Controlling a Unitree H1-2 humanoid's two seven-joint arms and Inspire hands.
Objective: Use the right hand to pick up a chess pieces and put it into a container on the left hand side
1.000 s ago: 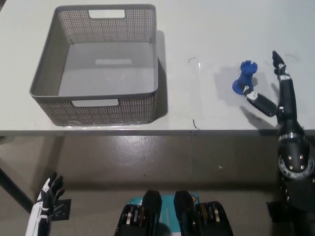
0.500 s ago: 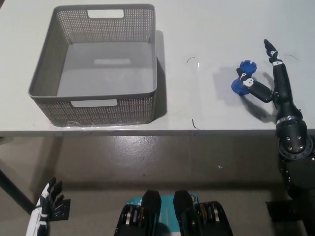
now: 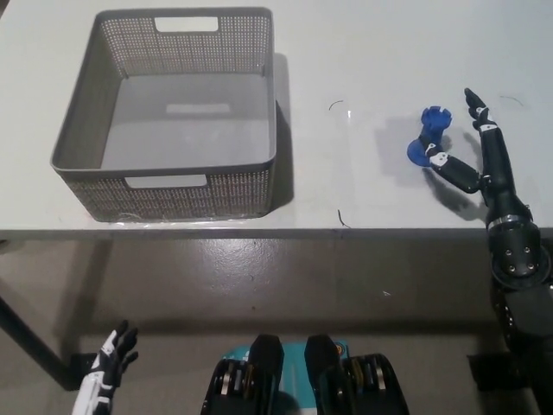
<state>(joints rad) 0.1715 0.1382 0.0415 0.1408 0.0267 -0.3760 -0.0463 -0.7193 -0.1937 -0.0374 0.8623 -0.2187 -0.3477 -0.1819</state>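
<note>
- Broadly, the white table (image 3: 371, 52) fills the upper half of my view, its front edge running across the middle, with dark floor below it.
- On the table's left part sits the grey perforated basket (image 3: 164, 186), with a handle slot in its near wall and another in its far wall; nothing lies inside it.
- My black right hand (image 3: 471, 147) reaches up over the table's right edge, fingers spread wide and holding nothing; one fingertip hovers over the chess piece, while the others point away beyond it.
- My white left hand (image 3: 108, 376) hangs low at the lower left, below the table, fingers loosely apart and holding nothing.
- Upright on the table, well right of the basket, stands the blue chess piece (image 3: 428, 134), a rook.
</note>
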